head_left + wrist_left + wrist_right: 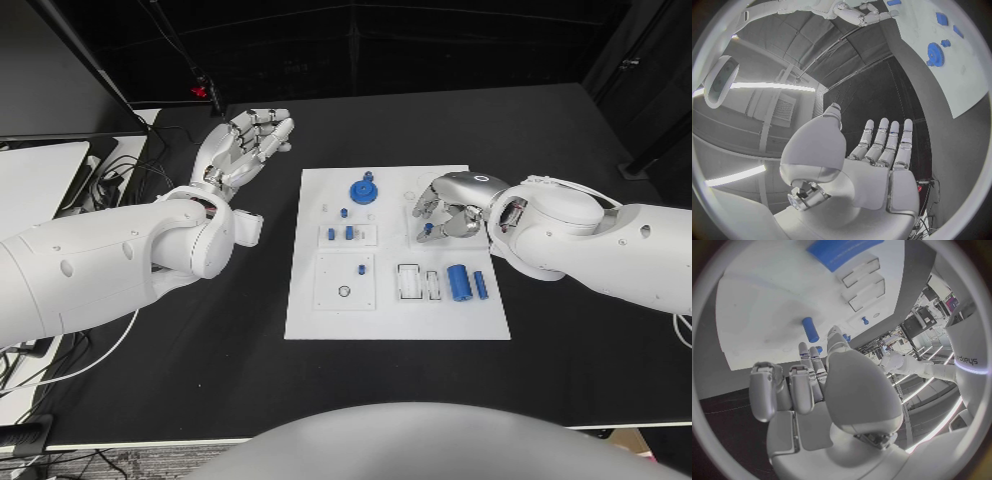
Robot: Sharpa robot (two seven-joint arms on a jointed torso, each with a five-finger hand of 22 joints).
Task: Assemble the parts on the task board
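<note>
The white task board [397,310] lies mid-table. On it are a blue gear [364,190], small blue pegs [340,233] and, low on the right, a blue cylinder [457,283] beside a thinner blue piece [480,285]. My right hand [447,208] hangs over the board's upper right, fingers pointing down at it. In the right wrist view a blue peg [810,329] sits just past the fingertips [803,347], and a bit of blue shows between a finger and the thumb; whether it is pinched is unclear. My left hand [248,143] is held open above the black table, left of the board.
Empty rectangular slots [418,281] lie next to the blue cylinder, and a recessed plate with a small ring [345,281] sits at the board's lower left. A pale desk with cables [58,180] borders the table's left side. The left wrist view catches the board's edge [967,80] and the gear [934,52].
</note>
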